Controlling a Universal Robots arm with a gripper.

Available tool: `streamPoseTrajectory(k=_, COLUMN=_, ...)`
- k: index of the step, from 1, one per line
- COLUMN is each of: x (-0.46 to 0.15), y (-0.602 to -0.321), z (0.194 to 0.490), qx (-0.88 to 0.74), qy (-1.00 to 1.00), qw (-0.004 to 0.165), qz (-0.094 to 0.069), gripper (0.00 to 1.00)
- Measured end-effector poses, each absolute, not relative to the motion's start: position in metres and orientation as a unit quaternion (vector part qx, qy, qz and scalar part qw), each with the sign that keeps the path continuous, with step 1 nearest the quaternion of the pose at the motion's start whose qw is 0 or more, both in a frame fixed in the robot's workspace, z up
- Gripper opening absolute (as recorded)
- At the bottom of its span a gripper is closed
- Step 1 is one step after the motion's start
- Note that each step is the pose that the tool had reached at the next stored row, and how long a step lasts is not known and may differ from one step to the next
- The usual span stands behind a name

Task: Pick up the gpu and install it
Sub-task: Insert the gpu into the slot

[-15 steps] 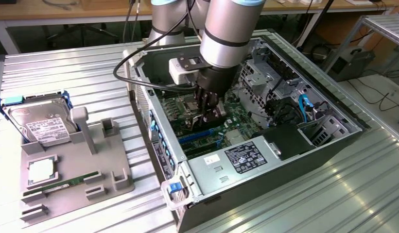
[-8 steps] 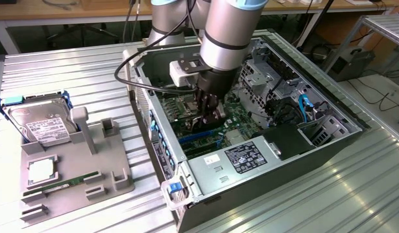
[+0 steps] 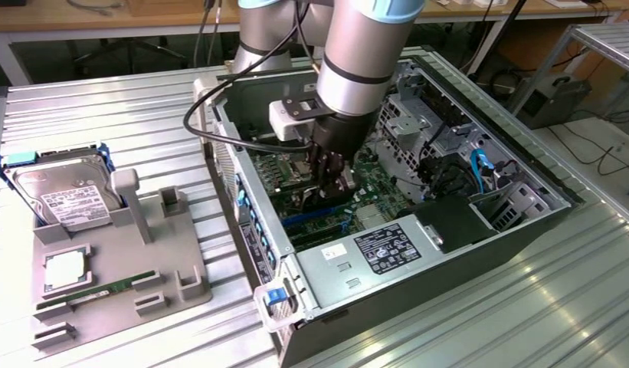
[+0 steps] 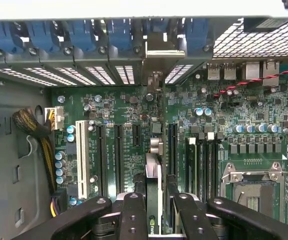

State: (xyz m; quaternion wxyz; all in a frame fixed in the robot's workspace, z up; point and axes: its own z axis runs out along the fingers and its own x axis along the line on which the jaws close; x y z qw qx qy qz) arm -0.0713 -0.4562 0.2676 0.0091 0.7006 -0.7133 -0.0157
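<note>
Wrist view first: the gpu [image 4: 154,200] stands on edge between the fingers [image 4: 134,215], which are closed on it from both sides. Its thin body runs away from the gripper [image 4: 154,220] toward the case's rear wall, and its silvery bracket [image 4: 155,82] reaches the row of blue slot clips [image 4: 84,32] there. The card sits over the green motherboard [image 4: 129,115], in line with the black expansion slots [image 4: 118,155]; whether it is seated in one I cannot tell. A white slot [image 4: 83,157] lies further off to one side, with a bundle of yellow and black cables [image 4: 34,130] beyond it, and the metal CPU socket frame [image 4: 254,182] is on the other side.

In the exterior view the arm [image 3: 360,54] reaches down into the open computer case [image 3: 478,245], the gripper [image 3: 329,180] low over the motherboard [image 3: 381,184]. The case lies on its side on the ribbed metal desk [image 3: 109,115]. At the exterior view's left, well apart from the case, a grey tray [image 3: 140,230] holds a hard drive with blue rails [image 3: 63,192], a square CPU [image 3: 67,270] and a slim green memory stick [image 3: 94,293].
</note>
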Motion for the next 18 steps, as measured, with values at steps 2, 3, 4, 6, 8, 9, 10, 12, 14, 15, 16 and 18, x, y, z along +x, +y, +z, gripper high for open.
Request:
streamPoseTrajectory(k=2, x=-0.0713, y=-0.4562, z=0.2665, qx=0.701, qy=-0.713, qw=0.009, qz=-0.015, gripper=0.26)
streamPoseTrajectory(k=3, x=-0.0713, y=-0.4562, z=0.2661, qx=0.701, qy=-0.713, qw=0.009, qz=-0.015, gripper=0.26)
streamPoseTrajectory(k=4, x=-0.0713, y=-0.4563, z=0.2660, qx=0.701, qy=-0.713, qw=0.009, qz=-0.015, gripper=0.26)
streamPoseTrajectory(k=6, x=-0.0713, y=-0.4562, z=0.2654, qx=0.702, qy=-0.712, qw=0.008, qz=-0.015, gripper=0.26)
streamPoseTrajectory(k=8, x=-0.0713, y=-0.4562, z=0.2649, qx=0.704, qy=-0.710, qw=0.009, qz=-0.015, gripper=0.26)
streamPoseTrajectory(k=9, x=-0.0713, y=-0.4563, z=0.2649, qx=0.705, qy=-0.709, qw=0.009, qz=-0.015, gripper=0.26)
streamPoseTrajectory(k=10, x=-0.0713, y=-0.4563, z=0.2649, qx=0.705, qy=-0.709, qw=0.009, qz=-0.014, gripper=0.26)
streamPoseTrajectory(k=12, x=-0.0713, y=-0.4564, z=0.2647, qx=0.706, qy=-0.708, qw=0.010, qz=-0.014, gripper=0.26)
streamPoseTrajectory(k=14, x=-0.0713, y=-0.4564, z=0.2644, qx=0.706, qy=-0.708, qw=0.010, qz=-0.014, gripper=0.26)
streamPoseTrajectory(k=15, x=-0.0713, y=-0.4564, z=0.2635, qx=0.706, qy=-0.708, qw=0.009, qz=-0.014, gripper=0.26)
streamPoseTrajectory(k=16, x=-0.0713, y=-0.4564, z=0.2625, qx=0.706, qy=-0.708, qw=0.009, qz=-0.014, gripper=0.26)
streamPoseTrajectory(k=18, x=-0.0713, y=-0.4564, z=0.2600, qx=0.706, qy=-0.708, qw=0.010, qz=-0.014, gripper=0.26)
